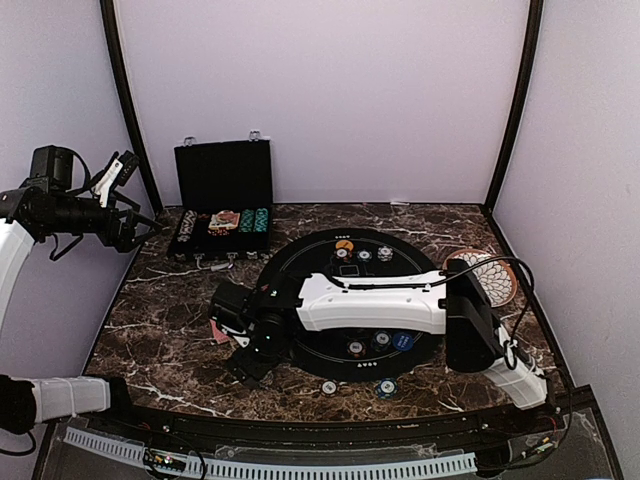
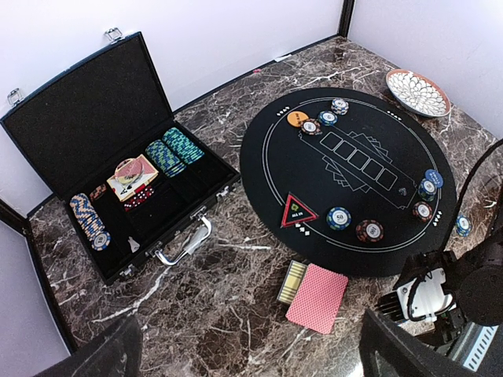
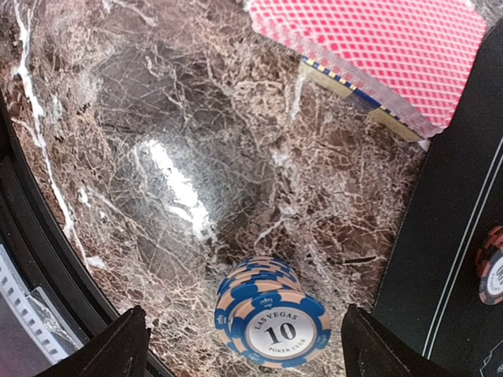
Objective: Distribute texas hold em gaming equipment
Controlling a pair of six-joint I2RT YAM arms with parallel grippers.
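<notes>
A stack of blue and cream "10" poker chips point(image 3: 271, 323) stands on the marble between my right gripper's point(image 3: 242, 334) fingers. The jaws are wide apart and touch nothing. A red-backed card deck point(image 3: 377, 47) lies just beyond, beside the round black mat point(image 1: 300, 255); the deck also shows in the left wrist view point(image 2: 317, 297). Chips, an orange disc point(image 2: 297, 118) and a blue disc point(image 2: 433, 178) lie on the mat. My left gripper point(image 1: 116, 170) is raised high at the far left, open and empty.
The open black case point(image 2: 47, 133) with chip rows stands at the back left. A white patterned plate point(image 1: 500, 290) sits at the right. Two loose chips point(image 1: 329, 387) lie near the front edge. My right arm point(image 1: 370, 305) stretches across the mat.
</notes>
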